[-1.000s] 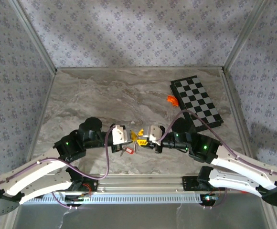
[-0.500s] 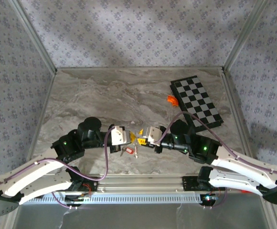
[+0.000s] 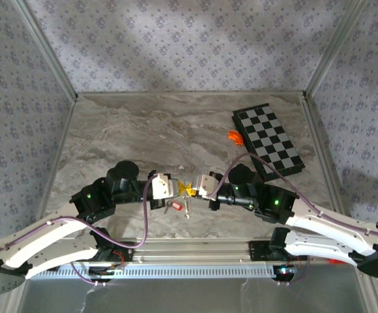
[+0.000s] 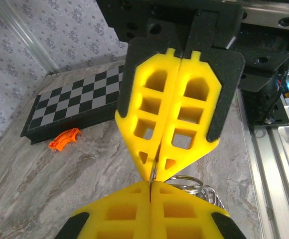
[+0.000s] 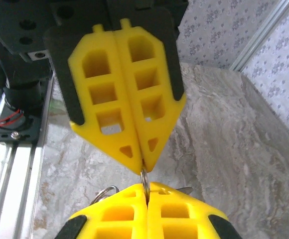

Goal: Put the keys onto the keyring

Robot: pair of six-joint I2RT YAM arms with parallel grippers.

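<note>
Metal keyring (image 4: 190, 185) half-hidden behind left pincer (image 4: 151, 188).

You have a black-and-grey checkerboard (image 3: 268, 139) lying flat at the far right of the grey marble-patterned table (image 3: 143, 130), angled to its edges. A small orange curved piece (image 3: 234, 136) lies just beside the board's left edge. Patterned walls (image 3: 176, 45) enclose the table.

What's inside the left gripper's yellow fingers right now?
A thin silver metal keyring sticks out of the shut left gripper, its far edge pinched by the right gripper. The yellow fingers hide how much sits inside.
</note>
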